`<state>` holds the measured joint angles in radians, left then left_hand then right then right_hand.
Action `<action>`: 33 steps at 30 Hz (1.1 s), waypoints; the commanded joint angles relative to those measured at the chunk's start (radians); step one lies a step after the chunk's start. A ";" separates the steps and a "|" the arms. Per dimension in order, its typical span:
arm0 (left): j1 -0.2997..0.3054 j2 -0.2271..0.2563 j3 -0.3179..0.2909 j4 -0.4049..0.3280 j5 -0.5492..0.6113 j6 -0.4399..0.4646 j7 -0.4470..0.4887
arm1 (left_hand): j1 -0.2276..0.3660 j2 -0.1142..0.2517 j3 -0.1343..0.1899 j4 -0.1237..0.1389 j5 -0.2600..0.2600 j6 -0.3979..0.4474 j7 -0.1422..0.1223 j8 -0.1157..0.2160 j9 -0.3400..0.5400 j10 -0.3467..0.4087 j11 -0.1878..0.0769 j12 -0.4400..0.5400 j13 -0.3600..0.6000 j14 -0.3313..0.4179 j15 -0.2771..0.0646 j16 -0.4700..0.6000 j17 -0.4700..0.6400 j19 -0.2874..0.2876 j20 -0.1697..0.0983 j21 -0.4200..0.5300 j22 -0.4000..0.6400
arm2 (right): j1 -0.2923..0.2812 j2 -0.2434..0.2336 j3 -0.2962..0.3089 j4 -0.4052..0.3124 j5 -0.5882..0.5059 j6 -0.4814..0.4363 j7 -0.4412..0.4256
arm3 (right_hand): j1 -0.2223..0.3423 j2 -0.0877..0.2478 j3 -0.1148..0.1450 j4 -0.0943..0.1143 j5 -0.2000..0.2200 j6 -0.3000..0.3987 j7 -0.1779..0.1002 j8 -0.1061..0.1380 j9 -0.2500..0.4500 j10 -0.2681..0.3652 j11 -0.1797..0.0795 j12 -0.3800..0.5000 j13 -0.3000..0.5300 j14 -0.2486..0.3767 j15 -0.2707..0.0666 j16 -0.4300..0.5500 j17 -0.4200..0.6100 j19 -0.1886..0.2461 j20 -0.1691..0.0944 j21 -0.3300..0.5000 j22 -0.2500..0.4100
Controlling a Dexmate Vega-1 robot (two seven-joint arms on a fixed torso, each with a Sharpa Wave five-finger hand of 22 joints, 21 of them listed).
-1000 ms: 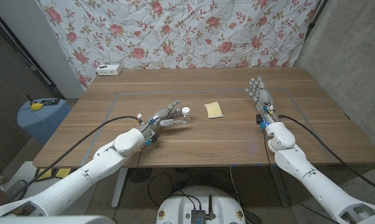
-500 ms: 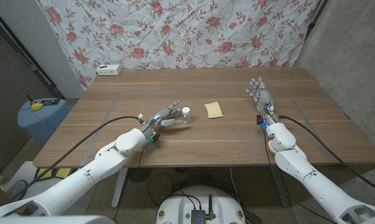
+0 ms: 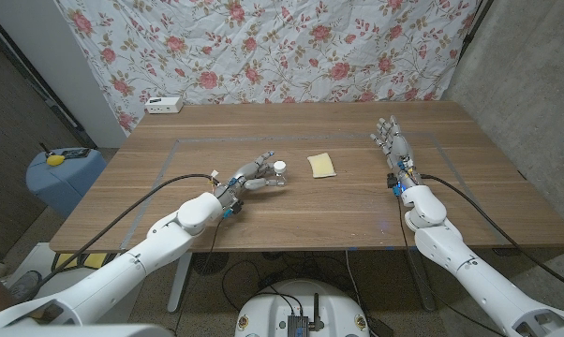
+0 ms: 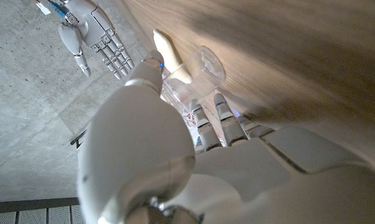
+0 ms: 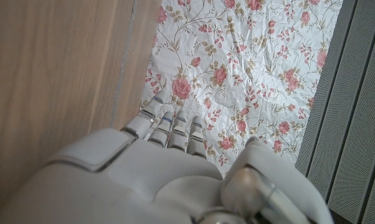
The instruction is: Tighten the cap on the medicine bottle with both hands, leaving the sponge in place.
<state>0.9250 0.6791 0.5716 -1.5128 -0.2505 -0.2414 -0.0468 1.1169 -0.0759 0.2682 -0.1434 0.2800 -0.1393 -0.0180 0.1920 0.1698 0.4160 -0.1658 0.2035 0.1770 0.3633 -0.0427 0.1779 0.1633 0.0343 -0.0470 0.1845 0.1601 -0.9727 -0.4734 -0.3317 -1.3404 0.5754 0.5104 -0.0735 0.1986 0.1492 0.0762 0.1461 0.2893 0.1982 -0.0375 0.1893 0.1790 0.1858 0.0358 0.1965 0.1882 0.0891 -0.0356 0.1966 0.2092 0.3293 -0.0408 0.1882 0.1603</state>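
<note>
From the head view, my left hand [image 3: 247,178] is still open around the bottle [image 3: 278,173], just left of the sponge [image 3: 322,165]; my right hand [image 3: 393,143] waits apart, fingers spread, holding nothing. In the left wrist view the bottle [image 4: 189,81] looks small, light and slick, so I'd clasp its body and leave the cap free. The right wrist view shows that hand [image 5: 144,168] over bare table [image 5: 56,68].

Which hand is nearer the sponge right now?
Left. The left hand sits at the medicine bottle, just beside the sponge; the right hand waits farther off near the table's right side.
</note>
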 commanded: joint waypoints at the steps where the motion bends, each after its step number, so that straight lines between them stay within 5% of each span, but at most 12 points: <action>1: 0.000 -0.008 0.004 -0.009 0.005 0.020 0.018 | 0.013 0.005 -0.002 -0.004 -0.005 0.009 0.002 0.009 0.003 0.014 -0.001 0.005 0.000 0.013 -0.165 0.006 0.000 0.025 0.013 0.008 0.006 | 0.002 -0.003 0.007 0.013 0.010 0.005 0.010 | -0.006 0.005 0.005 0.001 0.005 0.005 -0.005 0.002 0.002 0.007 0.002 0.001 0.003 0.010 -0.002 0.004 0.000 0.009 -0.045 -0.002 0.005; 33: 0.002 -0.014 0.009 -0.005 0.023 0.031 0.049 | 0.071 0.035 -0.007 -0.009 -0.045 0.099 0.029 0.012 0.004 0.138 0.003 0.017 -0.001 0.121 -0.164 0.013 0.001 0.083 -0.036 0.008 0.005 | 0.007 0.005 0.009 0.035 0.014 0.023 0.018 | -0.011 0.004 0.011 0.000 0.007 0.005 -0.006 0.001 0.002 0.009 0.002 0.001 0.003 0.010 -0.001 0.004 -0.002 0.010 -0.045 -0.002 0.005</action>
<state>0.9306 0.6711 0.5777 -1.5312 -0.2315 -0.2018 -0.0008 1.1769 -0.0415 0.2614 -0.1503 0.2374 -0.0499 0.0107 0.2002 0.1698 0.5408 -0.1621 0.2113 0.1770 0.4729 -0.0477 0.1820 0.1633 0.0789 -0.0658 0.1901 0.1603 -0.9682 -0.4694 -0.3230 -1.3104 0.5891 0.5293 -0.0582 0.1947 0.1451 0.0803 0.1420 0.2892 0.1982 -0.0375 0.1893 0.1790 0.1858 0.0358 0.1965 0.1883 0.0891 -0.0356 0.1966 0.2045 0.3293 -0.0408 0.1882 0.1603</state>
